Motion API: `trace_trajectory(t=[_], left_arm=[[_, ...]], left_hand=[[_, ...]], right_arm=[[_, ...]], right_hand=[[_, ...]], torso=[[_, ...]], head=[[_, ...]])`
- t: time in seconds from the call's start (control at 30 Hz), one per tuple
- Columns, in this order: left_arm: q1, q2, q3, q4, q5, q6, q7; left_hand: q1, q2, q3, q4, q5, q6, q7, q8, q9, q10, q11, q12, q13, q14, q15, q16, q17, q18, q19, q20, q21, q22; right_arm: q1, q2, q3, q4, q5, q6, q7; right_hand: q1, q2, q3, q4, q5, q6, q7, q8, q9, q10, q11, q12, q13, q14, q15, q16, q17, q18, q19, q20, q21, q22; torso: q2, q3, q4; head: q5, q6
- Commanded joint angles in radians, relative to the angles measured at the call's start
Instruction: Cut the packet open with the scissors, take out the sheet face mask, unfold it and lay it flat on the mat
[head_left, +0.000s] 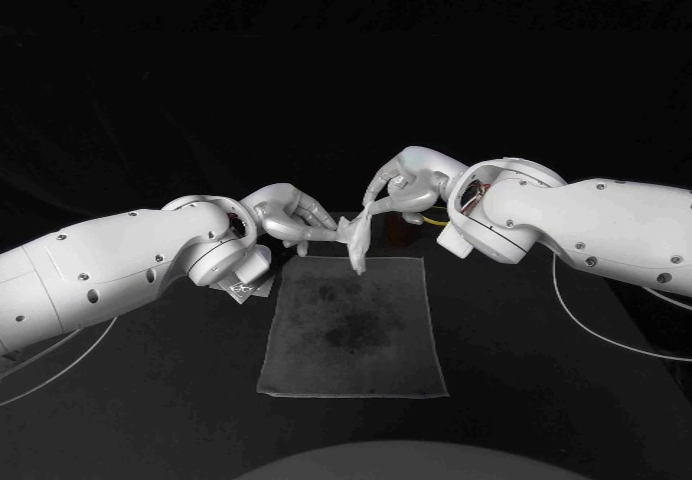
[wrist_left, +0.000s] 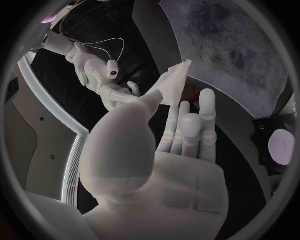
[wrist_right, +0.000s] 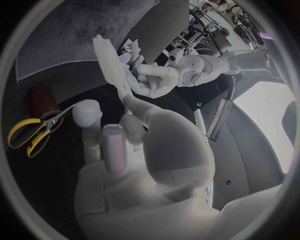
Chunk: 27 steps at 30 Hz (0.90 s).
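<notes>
Over the far edge of the grey mat (head_left: 353, 330) the two hands meet in mid-air, and between them they hold one pale folded piece (head_left: 356, 243). From where I stand I cannot tell whether it is the mask itself or the packet. It hangs roughly upright, with its lower end dangling just above the mat's far edge, clear of the black bench (head_left: 144, 400).

The left hand (head_left: 289, 218) comes in from its own side and takes the piece at one edge. In the left wrist view its thumb reaches up to the pale piece (wrist_left: 175, 82), while the other fingers (wrist_left: 206, 117) lie close together beneath it, one curled in toward the palm. The right hand (head_left: 404, 185) arches over from above and pinches the piece near its top. In the right wrist view its thumb stretches to the edge of the piece (wrist_right: 107, 57), and the remaining fingers (wrist_right: 87, 114) stand apart from the sheet with nothing in them. The same view shows the left hand (wrist_right: 153, 80) gripping the piece from the opposite side.

The mat lies flat on the bench with darker blotches across its middle. Off by the right arm, yellow-handled scissors (wrist_right: 31, 132) lie on the bench, just beside a dark reddish cylinder (wrist_right: 40, 97).
</notes>
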Motion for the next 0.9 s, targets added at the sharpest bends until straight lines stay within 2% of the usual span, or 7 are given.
trace_trajectory(t=[0.03,0.2,0.4,0.6,0.7,0.83,0.9], left_arm=[[0.001,0.006,0.000,0.004,-0.006,-0.026,0.007],[0.000,0.017,-0.001,0.013,-0.019,-0.049,0.041],[-0.004,0.025,-0.002,0.032,-0.025,-0.069,0.091],[-0.007,0.023,-0.003,0.043,-0.026,-0.108,0.121],[-0.008,0.020,-0.003,0.046,-0.026,-0.127,0.136],[-0.009,0.018,-0.003,0.048,-0.035,-0.104,0.128],[-0.009,0.019,-0.003,0.048,-0.042,-0.080,0.112]], left_hand=[[0.025,0.007,-0.042,0.012,0.002,0.007,-0.005,-0.010,-0.007,-0.025,0.006,-0.001,-0.005,-0.011,0.003,0.004,-0.006,0.010,0.000,0.010,-0.008,-0.004],[0.062,0.024,-0.102,0.033,0.003,0.017,-0.007,-0.021,-0.016,-0.044,0.011,0.015,-0.008,-0.028,0.008,0.007,-0.023,0.011,-0.003,0.015,-0.015,-0.007],[0.089,0.031,-0.105,0.041,0.002,0.083,-0.015,-0.005,-0.014,0.000,-0.003,0.059,0.005,-0.033,-0.001,0.012,-0.025,0.012,-0.004,0.010,-0.015,-0.007],[0.110,0.026,-0.100,0.043,0.003,0.086,-0.014,-0.022,-0.024,0.021,-0.012,0.101,0.020,-0.027,-0.010,0.019,-0.012,0.012,-0.001,0.002,-0.011,-0.004],[0.139,0.030,-0.080,0.031,0.003,0.104,-0.014,-0.021,-0.026,0.021,-0.017,0.134,0.034,-0.025,-0.015,0.022,-0.011,0.012,0.003,-0.003,-0.006,-0.001],[0.131,0.032,-0.068,0.038,0.003,0.150,-0.032,-0.002,-0.017,0.036,-0.028,0.179,0.054,-0.018,-0.023,0.025,-0.003,0.012,0.004,-0.010,0.000,0.004],[0.115,0.027,-0.072,0.049,0.002,0.152,-0.030,-0.005,-0.017,0.037,-0.030,0.189,0.059,-0.019,-0.025,0.024,-0.007,0.011,0.003,-0.011,-0.001,0.004]], right_arm=[[0.002,0.002,0.001,0.001,0.009,0.007,-0.002],[0.002,0.005,0.001,-0.001,0.010,0.011,-0.003],[0.002,0.014,0.001,-0.004,0.013,0.014,-0.001],[0.002,0.020,0.001,-0.009,0.015,0.018,0.001],[0.002,0.021,0.001,-0.014,0.015,0.020,0.001],[0.001,0.023,0.000,-0.015,0.016,0.019,0.003],[0.001,0.024,0.000,-0.014,0.016,0.018,0.006]], right_hand=[[-0.011,-0.001,0.008,0.000,0.006,0.007,0.000,0.004,0.002,0.009,-0.002,0.007,0.002,0.052,-0.005,0.004,0.051,0.004,0.007,-0.003,0.006,0.000],[-0.010,-0.001,0.010,-0.001,0.006,0.008,-0.001,0.005,0.001,0.010,-0.002,0.008,0.002,0.053,-0.006,0.005,0.052,0.003,0.010,-0.003,0.009,0.002],[-0.015,-0.002,0.013,0.001,0.013,0.008,-0.001,0.006,0.000,0.012,-0.002,0.007,0.001,0.053,-0.006,0.004,0.051,0.003,0.011,-0.003,0.010,0.002],[-0.015,-0.004,0.019,-0.002,0.008,0.008,-0.001,0.008,-0.001,0.014,-0.003,0.007,0.001,0.054,-0.007,0.004,0.052,0.002,0.014,-0.004,0.012,0.004],[-0.014,-0.004,0.021,-0.003,0.006,0.008,-0.002,0.009,-0.001,0.014,-0.004,0.007,0.001,0.054,-0.007,0.004,0.052,0.002,0.014,-0.004,0.013,0.005],[-0.014,-0.004,0.022,-0.004,0.006,0.008,-0.002,0.009,-0.001,0.015,-0.004,0.007,0.001,0.054,-0.007,0.004,0.052,0.002,0.015,-0.005,0.014,0.005],[-0.014,-0.004,0.022,-0.004,0.006,0.008,-0.002,0.009,-0.001,0.015,-0.004,0.007,0.001,0.054,-0.007,0.004,0.052,0.002,0.015,-0.005,0.014,0.005]], torso=[[0.000,0.0008,-0.0002],[0.000,0.0001,-0.0007],[0.000,0.0001,-0.0013],[0.000,0.0000,-0.0001],[0.001,-0.0018,-0.0011],[0.001,-0.0006,0.0002],[0.001,0.0000,0.0009]], head=[[0.001,0.002],[0.002,0.005],[0.002,0.008],[-0.003,0.013],[-0.004,0.014],[-0.004,0.014],[-0.003,0.014]])
